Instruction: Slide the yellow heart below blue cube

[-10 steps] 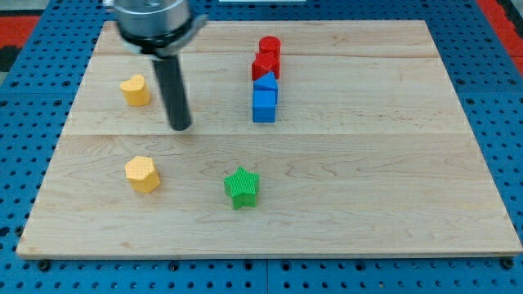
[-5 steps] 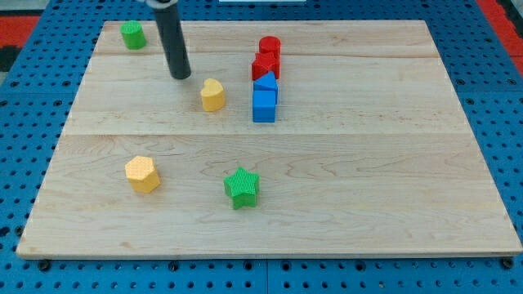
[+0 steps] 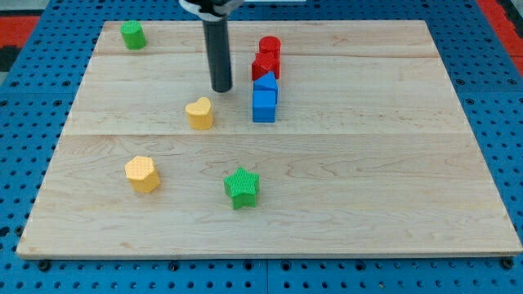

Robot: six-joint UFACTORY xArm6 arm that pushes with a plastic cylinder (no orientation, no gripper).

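In the camera view, my tip (image 3: 222, 88) rests on the wooden board (image 3: 368, 180) above and slightly right of the yellow heart (image 3: 199, 113), apart from it; the rod has no jaws. The heart lies left of the blue cube (image 3: 263, 106), near it but not touching. No writing shows. Bare board lies below the cube, down to the green star (image 3: 242, 187) at lower centre.

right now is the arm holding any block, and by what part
Nothing is held: the arm ends in a plain rod. My tip stands on the board, apart from the yellow heart, toward the view's top and slightly right of it, left of the blue cube.
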